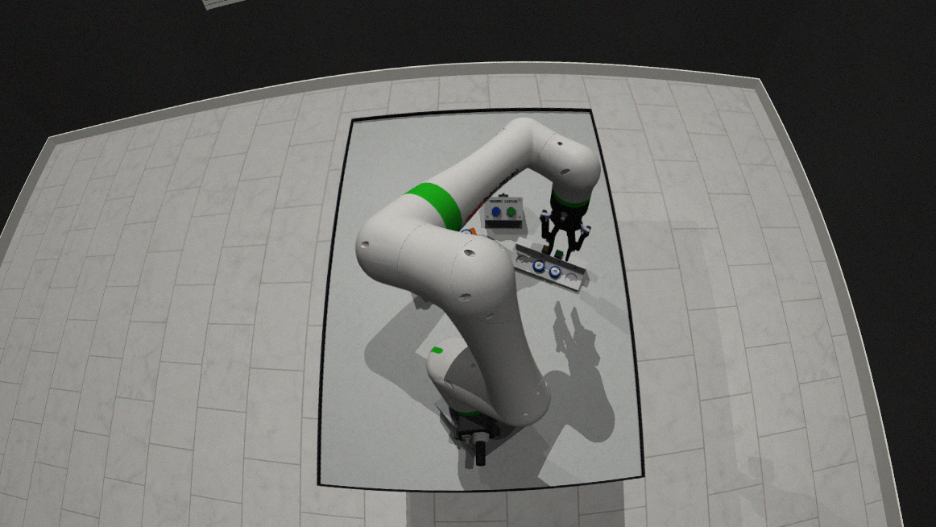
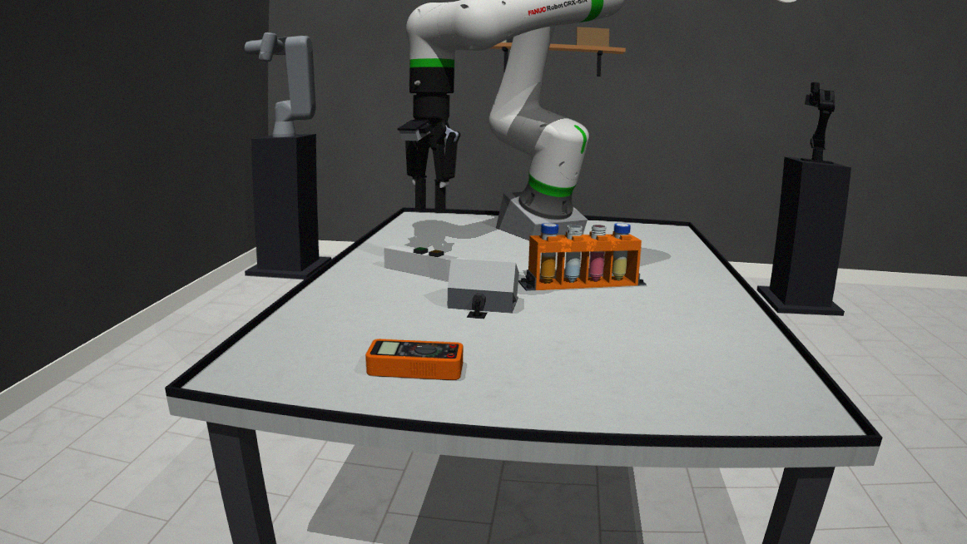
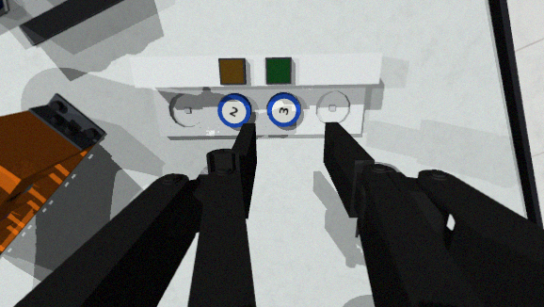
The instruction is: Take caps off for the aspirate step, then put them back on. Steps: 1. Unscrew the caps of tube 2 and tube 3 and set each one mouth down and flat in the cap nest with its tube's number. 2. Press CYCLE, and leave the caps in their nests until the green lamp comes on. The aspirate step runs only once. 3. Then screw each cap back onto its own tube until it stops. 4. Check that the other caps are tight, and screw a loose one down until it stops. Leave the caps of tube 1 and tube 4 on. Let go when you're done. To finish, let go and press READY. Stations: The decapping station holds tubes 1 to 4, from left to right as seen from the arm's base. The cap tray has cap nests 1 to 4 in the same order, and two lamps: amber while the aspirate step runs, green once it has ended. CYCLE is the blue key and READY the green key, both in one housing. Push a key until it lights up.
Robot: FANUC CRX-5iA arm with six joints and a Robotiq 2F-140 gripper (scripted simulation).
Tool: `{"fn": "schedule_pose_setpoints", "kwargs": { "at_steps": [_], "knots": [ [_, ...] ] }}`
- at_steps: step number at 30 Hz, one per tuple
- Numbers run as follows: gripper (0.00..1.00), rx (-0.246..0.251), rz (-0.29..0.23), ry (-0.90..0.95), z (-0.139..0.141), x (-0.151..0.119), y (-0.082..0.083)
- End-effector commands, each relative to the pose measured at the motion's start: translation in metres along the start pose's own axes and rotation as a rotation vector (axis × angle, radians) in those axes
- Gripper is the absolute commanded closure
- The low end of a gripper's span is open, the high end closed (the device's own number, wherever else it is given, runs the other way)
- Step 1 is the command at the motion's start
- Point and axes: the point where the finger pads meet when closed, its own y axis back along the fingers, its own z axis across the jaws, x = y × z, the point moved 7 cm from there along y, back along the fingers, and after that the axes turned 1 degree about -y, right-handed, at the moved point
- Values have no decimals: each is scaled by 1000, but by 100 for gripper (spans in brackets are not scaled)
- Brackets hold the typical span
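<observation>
Wrist view shows the gripper (image 3: 290, 132) with its two black fingers partly apart and nothing between them, hanging above the cap tray (image 3: 372, 71). Just past the fingertips lie cap 2 (image 3: 234, 111) and cap 3 (image 3: 283, 110), each a blue ring around a white numbered face, each seated in its own round nest. The nest at the far left (image 3: 184, 110) and the nest at the far right (image 3: 333, 107) of the row hold no cap. Behind the row, on the tray's raised back strip, sit an amber lamp (image 3: 232, 71) and a green lamp (image 3: 279, 71); both look dull, and I cannot tell whether either is lit.

Seen from the exterior camera, the gripper (image 2: 430, 183) is raised well above the tray (image 2: 405, 259). To the right of the tray stands the grey key housing (image 2: 481, 284), and right of that the orange decapping station (image 2: 585, 263) with four tubes of coloured liquid. The outer two, tube 1 (image 2: 622, 229) and tube 4 (image 2: 549, 230), carry blue caps; the middle two mouths are bare. An orange multimeter (image 2: 414, 358) lies nearer on the table (image 2: 676, 378).
</observation>
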Motion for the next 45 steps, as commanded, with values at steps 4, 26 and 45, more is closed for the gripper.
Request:
{"fn": "schedule_pose_setpoints", "kwargs": {
  "at_steps": [4,26,45],
  "knots": [
    [64,-1,2,0,0,0,29],
    [90,4,2,-893,-82,34,9],
    [90,1,2,-1188,-192,78,-17]
  ]
}}
